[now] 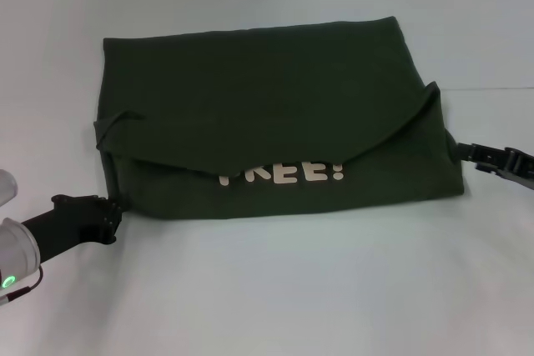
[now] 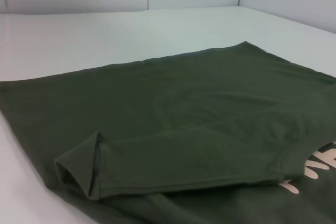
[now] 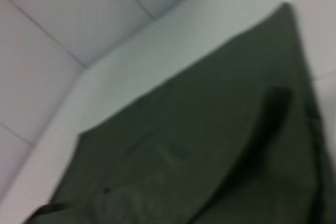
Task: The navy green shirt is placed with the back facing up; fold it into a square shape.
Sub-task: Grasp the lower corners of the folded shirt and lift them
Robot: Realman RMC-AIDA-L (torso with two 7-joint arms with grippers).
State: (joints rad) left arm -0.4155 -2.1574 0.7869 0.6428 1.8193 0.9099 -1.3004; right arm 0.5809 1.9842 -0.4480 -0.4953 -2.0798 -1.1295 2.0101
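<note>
Head view: navy green shirt (image 1: 275, 97) lies folded on the white bench (image 1: 275, 289), plain upper flap draped over the lower layer, part-covering cream lettering (image 1: 284, 174). My left gripper (image 1: 115, 210) sits at the shirt's near-left corner, my right gripper (image 1: 467, 152) at its right edge; whether either grips cloth, I cannot tell.

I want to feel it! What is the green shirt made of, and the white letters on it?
The navy green shirt looks like soft matte knit cloth, probably cotton: it drapes, creases, and shows a stitched sleeve hem in the left wrist view. The cream letters look like a flat print on the cloth, smooth and solid, likely ink or vinyl; which one cannot be told.
</note>
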